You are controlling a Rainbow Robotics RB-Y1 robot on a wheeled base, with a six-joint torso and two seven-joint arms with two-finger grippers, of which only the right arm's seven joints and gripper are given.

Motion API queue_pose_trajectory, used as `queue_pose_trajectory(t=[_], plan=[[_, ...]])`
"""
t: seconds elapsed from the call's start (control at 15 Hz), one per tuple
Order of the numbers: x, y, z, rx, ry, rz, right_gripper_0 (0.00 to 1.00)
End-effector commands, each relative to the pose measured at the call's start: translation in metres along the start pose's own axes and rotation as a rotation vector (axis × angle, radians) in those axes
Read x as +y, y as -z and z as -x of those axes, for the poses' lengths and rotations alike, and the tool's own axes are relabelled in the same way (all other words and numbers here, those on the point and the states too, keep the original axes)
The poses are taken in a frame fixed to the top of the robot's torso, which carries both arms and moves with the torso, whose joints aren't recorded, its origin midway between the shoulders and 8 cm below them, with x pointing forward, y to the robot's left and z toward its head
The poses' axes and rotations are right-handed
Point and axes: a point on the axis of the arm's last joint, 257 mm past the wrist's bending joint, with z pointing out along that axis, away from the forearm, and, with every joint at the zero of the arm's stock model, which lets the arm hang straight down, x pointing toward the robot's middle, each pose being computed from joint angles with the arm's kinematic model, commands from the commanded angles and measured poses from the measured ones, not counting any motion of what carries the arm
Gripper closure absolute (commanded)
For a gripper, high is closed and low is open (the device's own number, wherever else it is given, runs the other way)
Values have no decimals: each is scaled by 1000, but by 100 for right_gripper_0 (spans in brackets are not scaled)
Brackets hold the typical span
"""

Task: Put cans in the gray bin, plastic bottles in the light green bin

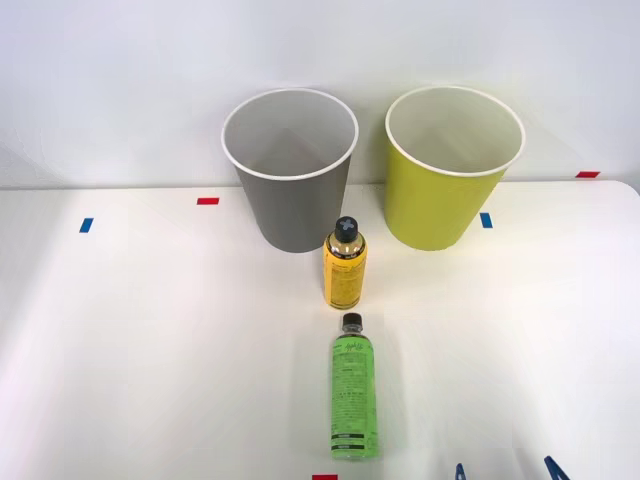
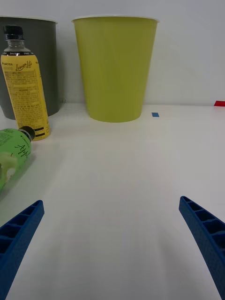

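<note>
From the front, the gray bin [image 1: 291, 170] and green bin [image 1: 449, 165] are standing along the table's [image 1: 150, 340] far edge. The yellow bottle [image 1: 344, 265] is standing before them, the green bottle [image 1: 353, 395] lying nearer the near edge. The gripper [image 1: 505, 470] is showing at that edge.

At the wrist, its fingers [image 2: 204, 234] are spreading wide apart, gripping nothing.

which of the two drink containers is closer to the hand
The green plastic bottle, nearest the open right hand. The yellow bottle stands farther back, in front of the gray bin.

bare table [image 1: 150, 340] beside bottle [image 1: 354, 396]
</note>
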Motion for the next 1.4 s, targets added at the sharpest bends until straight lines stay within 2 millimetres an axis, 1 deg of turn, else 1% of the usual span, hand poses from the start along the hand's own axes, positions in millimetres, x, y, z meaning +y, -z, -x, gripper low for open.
queue_pose_trajectory(t=[0.07, 1.4], plan=[[0, 0, 0, 0, 0, 0, 0], [0, 0, 0, 0, 0, 0, 0]])
